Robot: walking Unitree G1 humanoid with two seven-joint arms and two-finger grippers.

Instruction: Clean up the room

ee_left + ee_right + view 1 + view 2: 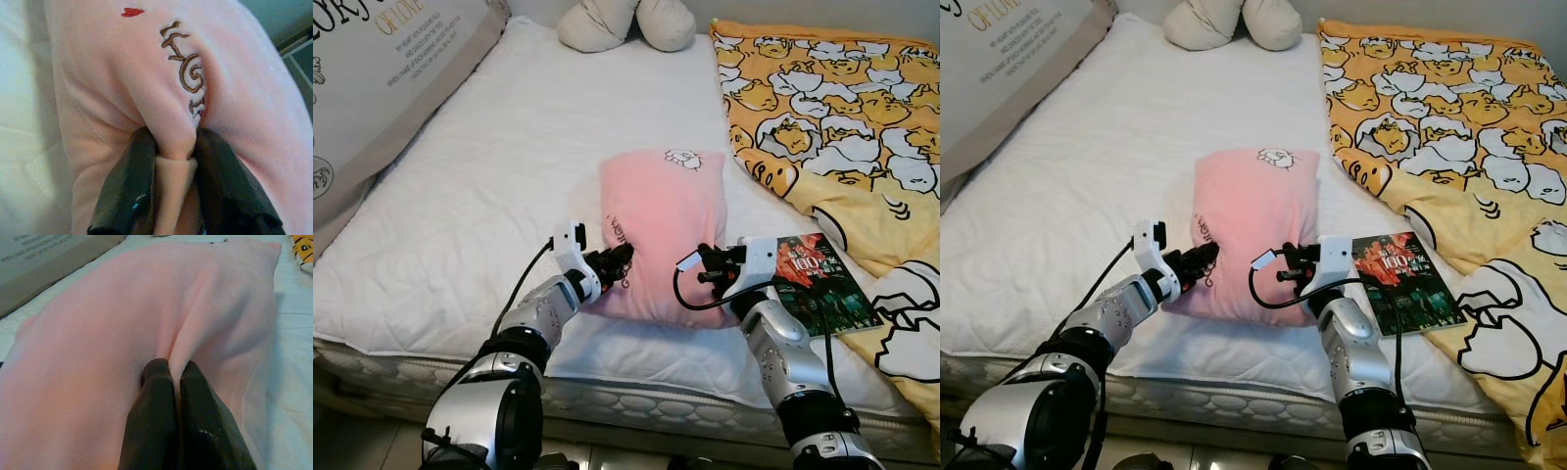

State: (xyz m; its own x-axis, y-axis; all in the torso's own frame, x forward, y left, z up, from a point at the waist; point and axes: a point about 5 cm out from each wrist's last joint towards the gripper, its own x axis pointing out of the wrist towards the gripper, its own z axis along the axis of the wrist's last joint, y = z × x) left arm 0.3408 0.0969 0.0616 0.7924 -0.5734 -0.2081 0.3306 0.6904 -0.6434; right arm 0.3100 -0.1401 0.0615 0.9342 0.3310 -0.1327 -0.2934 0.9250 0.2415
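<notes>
A pink pillow (661,225) with brown embroidered lettering lies on the white mattress (499,157) near its front edge. My left gripper (619,262) is shut on a fold of the pillow's left side, the fabric pinched between its black fingers (127,191). My right gripper (703,266) is shut on a pinch of the pillow's right side; in the right wrist view its fingers (156,421) squeeze a thin ridge of the pink fabric (146,318).
A book (822,284) with a red and dark cover lies just right of the pillow. A yellow cartoon-print blanket (842,108) covers the bed's right side. A beige plush toy (626,22) sits at the far end. A large printed cushion (382,78) lies at left.
</notes>
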